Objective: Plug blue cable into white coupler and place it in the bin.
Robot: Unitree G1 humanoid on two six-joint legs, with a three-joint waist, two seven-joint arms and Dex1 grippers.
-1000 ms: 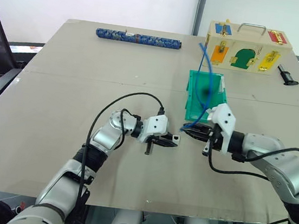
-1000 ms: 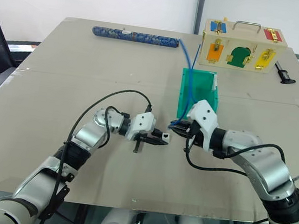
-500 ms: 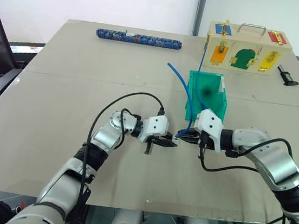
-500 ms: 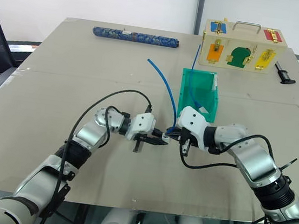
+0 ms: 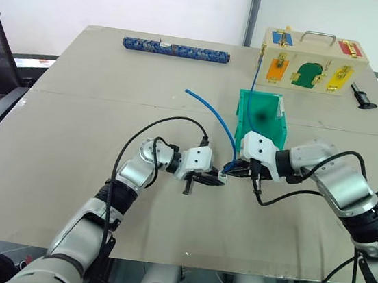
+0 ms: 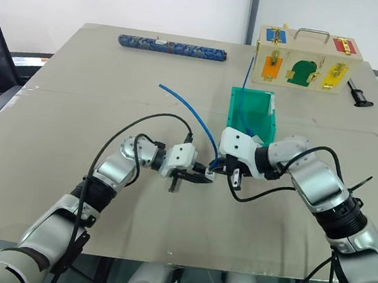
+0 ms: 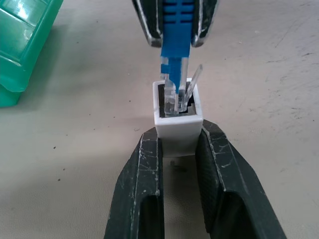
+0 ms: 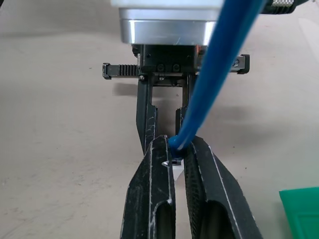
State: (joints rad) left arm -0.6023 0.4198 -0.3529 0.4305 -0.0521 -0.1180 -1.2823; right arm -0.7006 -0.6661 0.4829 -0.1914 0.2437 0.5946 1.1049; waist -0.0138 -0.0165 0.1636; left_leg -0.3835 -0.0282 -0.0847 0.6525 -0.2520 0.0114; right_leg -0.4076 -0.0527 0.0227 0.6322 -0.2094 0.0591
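Blue cable [image 7: 175,30]: I see its clear plug tip sitting partly in the socket of the white coupler [image 7: 178,127], latch tab sticking up (how deep it has gone I cannot tell).
White coupler: pinched on both sides between the fingers [image 7: 139,194] of my left gripper [image 5: 213,180], just right of centre in the left eye view, close above the table [image 5: 70,154].
Left gripper: narrow, clamped on the coupler.
Right gripper [image 5: 236,171]: fingers [image 8: 152,199] squeezed onto the blue boot behind the plug, facing the left gripper tip to tip.
Cable run: from the right gripper it arcs up toward upper centre and ends in a free tip [image 5: 188,92] in the air; another stretch [image 5: 255,70] rises past the bin.
Bin [image 5: 270,129]: teal, right of centre, just behind the right gripper.
Wooden box [image 5: 314,62]: upper right, coloured latches.
Patterned tube [image 5: 175,49]: top, left of centre, well apart from my grippers.
Black tool [image 5: 362,96]: far right, beside the box.
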